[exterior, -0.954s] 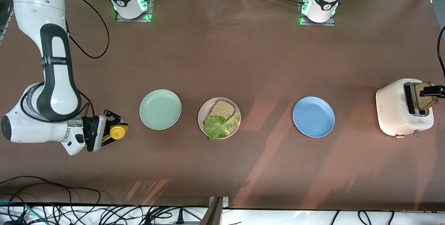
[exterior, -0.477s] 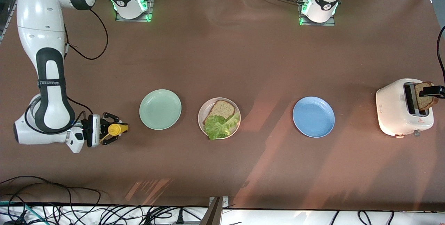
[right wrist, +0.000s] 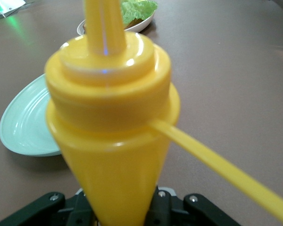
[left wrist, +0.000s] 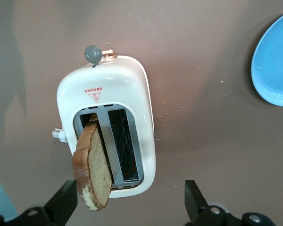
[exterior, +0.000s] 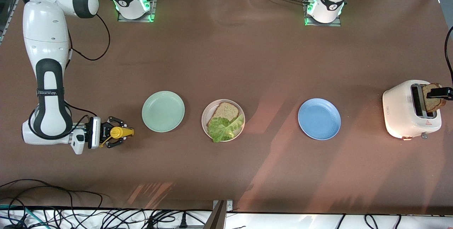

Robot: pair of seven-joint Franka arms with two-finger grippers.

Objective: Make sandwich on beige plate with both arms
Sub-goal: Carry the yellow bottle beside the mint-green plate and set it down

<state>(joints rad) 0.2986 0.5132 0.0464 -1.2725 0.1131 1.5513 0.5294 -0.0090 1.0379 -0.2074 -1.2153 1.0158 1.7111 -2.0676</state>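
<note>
The beige plate [exterior: 204, 116] holds one brown bread slice [exterior: 224, 109] with a green lettuce leaf [exterior: 223, 129] on its nearer half. A second bread slice [exterior: 431, 101] stands tilted out of the white toaster [exterior: 403, 110] at the left arm's end. My left gripper [left wrist: 128, 207] is open over the toaster's end, and this slice [left wrist: 92, 172] is beside one finger [left wrist: 61, 207]. My right gripper [exterior: 113, 132] is shut on a yellow squeeze bottle [exterior: 118, 132], held sideways low over the table beside the mint-green plate.
The mint-green plate [exterior: 163, 111] lies between the bottle and the beige plate. A blue plate [exterior: 319, 118] lies between the beige plate and the toaster. Cables run along the table's near edge [exterior: 70, 215].
My right arm has lowered the yellow bottle toward the table. The left gripper, toaster and plates have not moved.
</note>
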